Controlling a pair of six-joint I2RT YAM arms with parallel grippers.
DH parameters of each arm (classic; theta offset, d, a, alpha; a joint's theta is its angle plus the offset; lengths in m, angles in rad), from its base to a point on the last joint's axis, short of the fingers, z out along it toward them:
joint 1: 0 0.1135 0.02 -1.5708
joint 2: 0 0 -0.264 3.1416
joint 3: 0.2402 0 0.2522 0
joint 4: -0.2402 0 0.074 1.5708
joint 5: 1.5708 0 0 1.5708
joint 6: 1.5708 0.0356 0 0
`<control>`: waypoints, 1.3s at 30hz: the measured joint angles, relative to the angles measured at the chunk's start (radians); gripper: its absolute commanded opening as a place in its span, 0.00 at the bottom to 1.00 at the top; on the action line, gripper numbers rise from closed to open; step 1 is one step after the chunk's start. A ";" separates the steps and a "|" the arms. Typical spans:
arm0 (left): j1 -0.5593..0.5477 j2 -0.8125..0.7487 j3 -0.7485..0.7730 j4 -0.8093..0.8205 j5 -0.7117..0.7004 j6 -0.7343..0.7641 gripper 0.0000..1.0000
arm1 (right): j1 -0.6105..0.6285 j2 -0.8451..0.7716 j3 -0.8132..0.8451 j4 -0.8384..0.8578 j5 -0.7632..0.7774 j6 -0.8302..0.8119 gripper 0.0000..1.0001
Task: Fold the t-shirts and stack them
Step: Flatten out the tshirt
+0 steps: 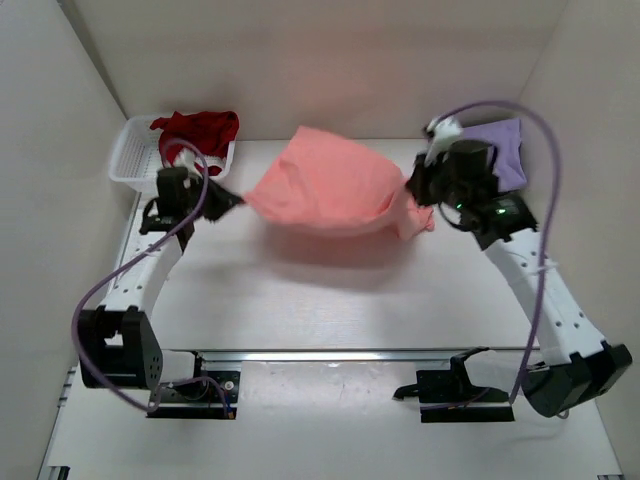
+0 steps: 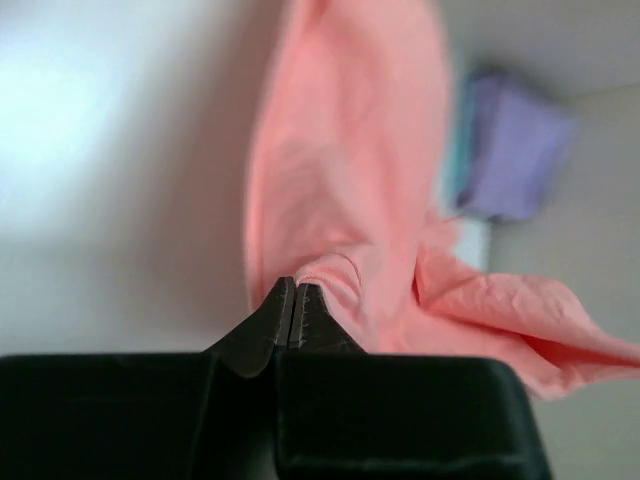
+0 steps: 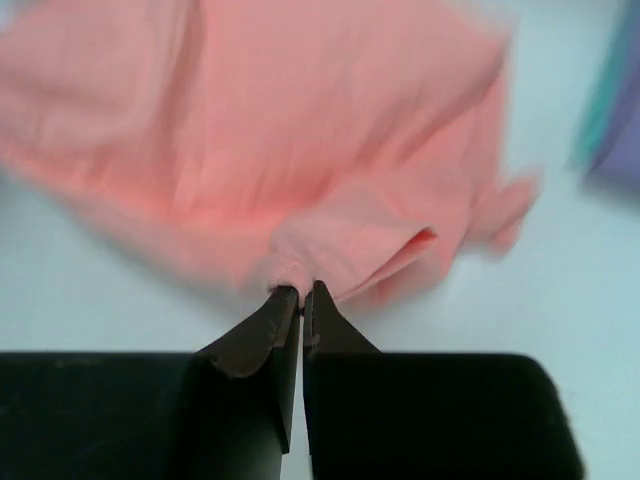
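the salmon-pink t-shirt hung stretched between both arms, just right of the basket and seemingly lifted clear. the left gripper, nearest the basket, was clamped on one edge of it; the right gripper, well away from the basket, pinched the opposite edge. both bites looked thin, so pulling harder apart could slip an edge free and drop the cloth in a heap. a swing away from the basket could drag it over the lavender t-shirt.

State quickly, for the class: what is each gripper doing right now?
The left gripper is shut on the salmon-pink t-shirt.
The right gripper is shut on the same salmon-pink t-shirt.
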 measured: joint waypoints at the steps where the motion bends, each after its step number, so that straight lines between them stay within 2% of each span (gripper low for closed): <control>1: 0.004 0.015 -0.060 -0.029 -0.004 -0.001 0.00 | 0.016 0.001 -0.080 -0.026 -0.013 0.023 0.00; 3: 0.007 0.031 -0.164 -0.097 -0.014 0.001 0.00 | 0.050 -0.006 -0.225 -0.110 -0.047 0.067 0.00; 5: 0.009 0.023 -0.201 -0.151 -0.022 0.003 0.00 | 0.074 -0.035 -0.332 -0.185 -0.083 0.105 0.00; 8: 0.011 -0.008 -0.192 -0.160 -0.028 0.003 0.00 | 0.083 -0.105 -0.357 -0.269 -0.124 0.142 0.00; 11: 0.011 -0.030 -0.112 -0.158 -0.050 -0.002 0.00 | 0.012 -0.162 -0.239 -0.289 -0.144 0.138 0.00; 16: 0.018 -0.029 0.113 -0.113 -0.086 0.001 0.00 | -0.101 -0.067 0.113 -0.255 -0.156 0.043 0.01; 20: 0.022 -0.056 0.286 -0.053 -0.090 0.009 0.00 | -0.216 -0.001 0.360 -0.207 -0.227 -0.001 0.00; 27: 0.014 -0.307 0.291 -0.077 -0.115 0.034 0.00 | -0.235 -0.083 0.412 -0.236 -0.317 -0.005 0.00; 29: 0.006 -0.386 0.290 -0.103 -0.144 0.059 0.00 | -0.290 -0.122 0.415 -0.261 -0.382 -0.005 0.00; 32: -0.016 -0.480 0.307 -0.156 -0.198 0.079 0.00 | -0.474 -0.160 0.480 -0.304 -0.512 -0.004 0.00; 34: -0.036 -0.510 0.354 -0.183 -0.231 0.090 0.00 | -0.546 -0.163 0.540 -0.295 -0.580 0.014 0.00; 39: -0.085 -0.504 0.442 -0.190 -0.321 0.099 0.00 | -0.624 -0.169 0.655 -0.183 -0.764 0.105 0.00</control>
